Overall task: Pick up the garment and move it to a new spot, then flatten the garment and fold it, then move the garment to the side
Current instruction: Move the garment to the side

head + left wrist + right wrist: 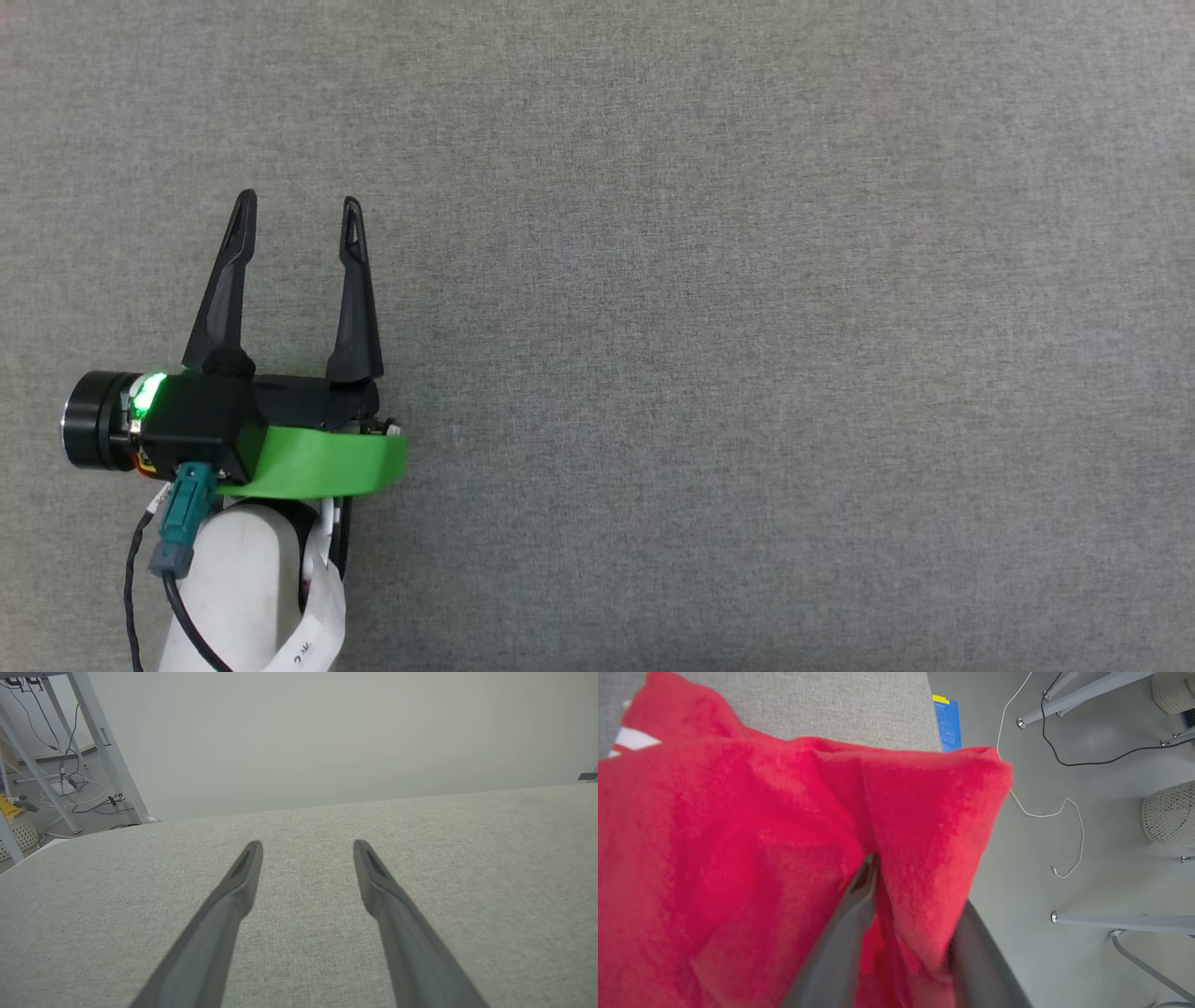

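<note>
I have the left claw (pixel 299 200) at the lower left of the head view, its two fingers spread wide over bare grey counter (pixel 747 280) and holding nothing. In the right wrist view the red garment (pixel 738 835) covers the left and centre of the frame. A ridge of its cloth stands between the fingers of the right claw (pixel 915 891). Those fingers are part-way apart, and I cannot tell whether they pinch the fabric or merely straddle it. My worry is the edge: the garment's right corner reaches past the counter over the floor (pixel 1101 826), so a loose grip may let the cloth slide off toward the white cable (pixel 1069 807). The fold draped over the right finger could also snag and drag the garment when I withdraw.
</note>
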{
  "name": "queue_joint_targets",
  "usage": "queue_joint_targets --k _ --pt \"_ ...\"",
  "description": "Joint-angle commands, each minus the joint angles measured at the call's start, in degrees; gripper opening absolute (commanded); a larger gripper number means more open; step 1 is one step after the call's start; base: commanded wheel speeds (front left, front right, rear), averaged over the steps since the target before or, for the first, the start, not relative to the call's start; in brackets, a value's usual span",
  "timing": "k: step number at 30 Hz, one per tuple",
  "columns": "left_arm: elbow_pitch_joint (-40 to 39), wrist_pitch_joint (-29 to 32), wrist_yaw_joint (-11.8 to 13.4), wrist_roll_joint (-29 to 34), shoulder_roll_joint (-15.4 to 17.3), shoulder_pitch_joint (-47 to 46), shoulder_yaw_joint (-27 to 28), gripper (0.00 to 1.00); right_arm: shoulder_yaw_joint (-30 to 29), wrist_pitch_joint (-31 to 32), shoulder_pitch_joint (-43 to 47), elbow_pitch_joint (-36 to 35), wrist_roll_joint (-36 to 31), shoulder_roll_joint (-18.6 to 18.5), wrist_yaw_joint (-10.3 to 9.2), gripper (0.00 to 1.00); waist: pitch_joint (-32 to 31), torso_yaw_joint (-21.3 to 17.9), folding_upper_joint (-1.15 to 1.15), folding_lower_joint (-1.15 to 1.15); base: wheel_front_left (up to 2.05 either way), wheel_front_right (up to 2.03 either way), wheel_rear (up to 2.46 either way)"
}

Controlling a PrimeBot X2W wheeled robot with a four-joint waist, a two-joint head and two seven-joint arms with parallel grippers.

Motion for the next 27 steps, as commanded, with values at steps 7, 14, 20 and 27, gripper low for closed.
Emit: queue_joint_targets --k 7,14,20,27 --pt "1.56 -0.34 0.64 0.34 -0.08 0.75 -0.02 1.00 -0.35 -7.10 -1.56 0.28 -3.31 1.92 -0.05 1.00 -4.13 0.21 0.00 -0.01 0.00 0.00 0.00" --pt "3.48 -0.34 1.07 -0.30 -0.55 3.87 0.35 1.00 -2.10 -20.67 -0.38 -2.26 -6.69 5.29 -0.05 1.00 -9.87 0.64 0.00 -0.01 0.00 0.00 0.00" --pt "5.15 -0.34 0.72 -0.66 -0.94 5.85 0.15 1.00 -6.48 -34.43 1.63 -5.55 -13.46 9.84 -0.05 1.00 -14.05 2.07 0.00 -0.01 0.00 0.00 0.00" --pt "6.82 -0.34 0.74 -0.78 -1.39 8.39 -0.15 1.00 -11.63 -38.86 7.68 -15.24 -20.24 19.69 -0.05 1.00 -18.69 3.61 0.00 -0.01 0.00 0.00 0.00"
